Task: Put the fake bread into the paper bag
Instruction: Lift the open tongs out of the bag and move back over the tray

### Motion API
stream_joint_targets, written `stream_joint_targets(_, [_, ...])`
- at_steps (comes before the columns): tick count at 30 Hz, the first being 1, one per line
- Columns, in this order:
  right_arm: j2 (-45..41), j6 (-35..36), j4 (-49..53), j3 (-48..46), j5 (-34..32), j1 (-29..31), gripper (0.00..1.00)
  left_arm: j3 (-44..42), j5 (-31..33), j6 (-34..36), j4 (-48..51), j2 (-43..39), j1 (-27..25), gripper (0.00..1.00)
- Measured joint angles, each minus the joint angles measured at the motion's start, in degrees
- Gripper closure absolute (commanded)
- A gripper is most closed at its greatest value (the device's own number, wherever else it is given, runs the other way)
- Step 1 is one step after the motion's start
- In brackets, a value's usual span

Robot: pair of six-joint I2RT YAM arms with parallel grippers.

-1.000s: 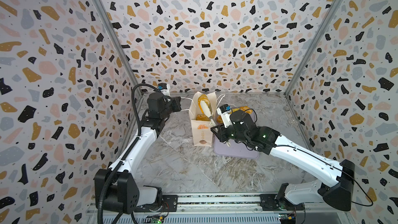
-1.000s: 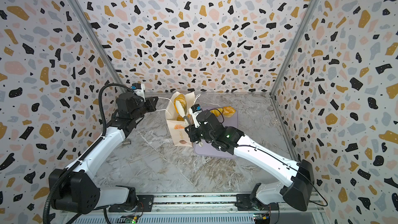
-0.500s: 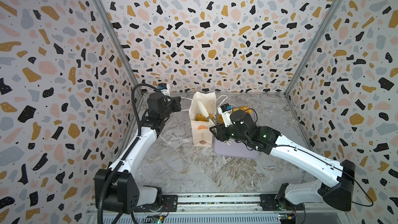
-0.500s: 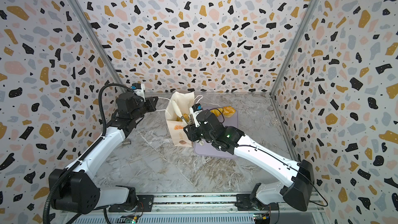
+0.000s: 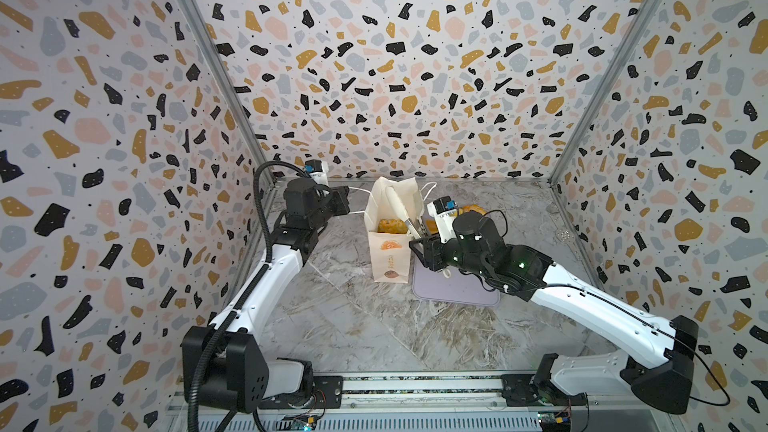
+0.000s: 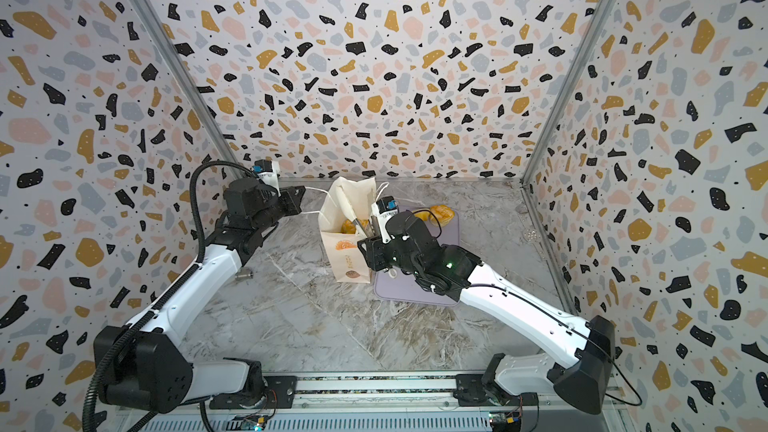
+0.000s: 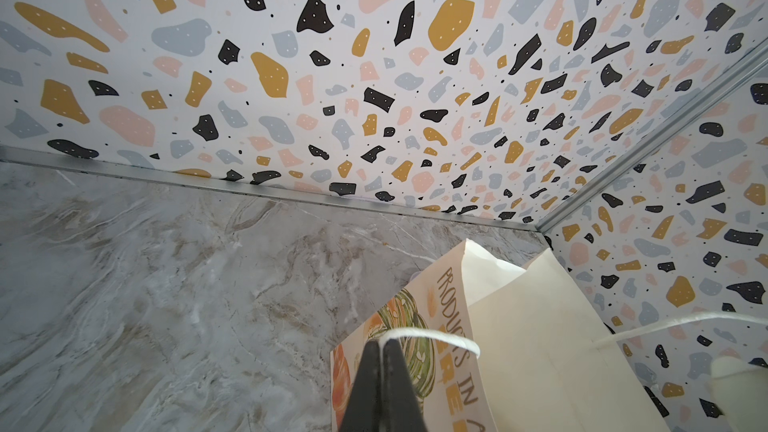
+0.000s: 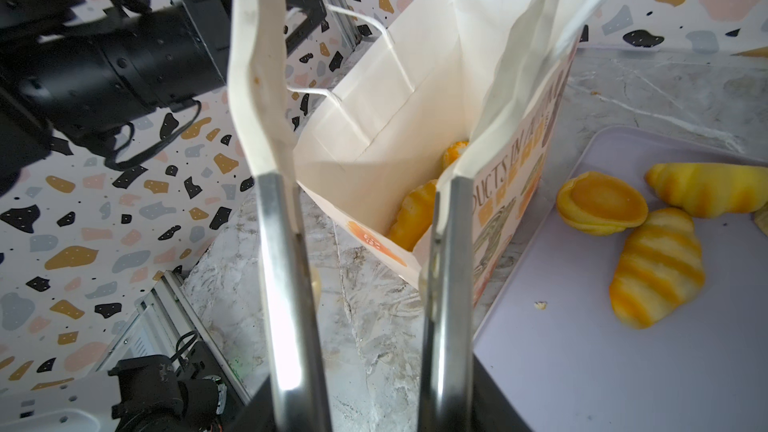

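The cream paper bag [image 5: 388,255] [image 6: 347,255] stands upright at the left edge of the lilac tray [image 5: 453,288]. My left gripper [image 7: 382,342] is shut on its white string handle and holds the mouth open. My right gripper [image 8: 399,14] has long tong-like fingers with white tips. They reach over the bag's mouth [image 5: 401,205], open, with nothing between them. Fake bread [image 8: 415,209] lies inside the bag and shows in both top views [image 5: 392,225] [image 6: 353,226]. On the tray lie a round bun [image 8: 602,201] and two striped rolls [image 8: 656,268] [image 8: 706,189].
Terrazzo-patterned walls close in the marble table on three sides. A small metal cylinder [image 6: 245,274] lies by my left arm. A small clear ring [image 5: 564,235] sits near the right wall. A metal rail [image 5: 415,384] runs along the front edge.
A second ago my right gripper held a bread upright in the bag's mouth. Its fingers have opened and the bread has dropped into the bag. The left arm has not moved.
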State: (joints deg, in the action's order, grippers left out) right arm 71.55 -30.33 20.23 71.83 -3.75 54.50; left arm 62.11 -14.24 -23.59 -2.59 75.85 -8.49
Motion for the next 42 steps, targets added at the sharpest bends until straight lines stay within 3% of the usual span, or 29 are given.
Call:
stream_joint_targets(9, [-7.72, -0.02, -2.62, -4.39, -3.06, 0.0, 0.49, -1.03, 0.83, -0.2, -0.52, -0.55, 0.0, 1.0])
stream_joint_targets(27, [-12.76, 0.96, -1.79, -8.0, -8.79, -0.72, 0.48, -2.19, 2.32, -0.63, -1.79, -1.7, 0.0, 1.0])
stream_joint_targets(42, [-17.14, -1.29, 1.07, -16.04, -8.57, -8.98, 0.49, -2.19, 1.81, -0.66, -1.6, -1.7, 0.0, 1.0])
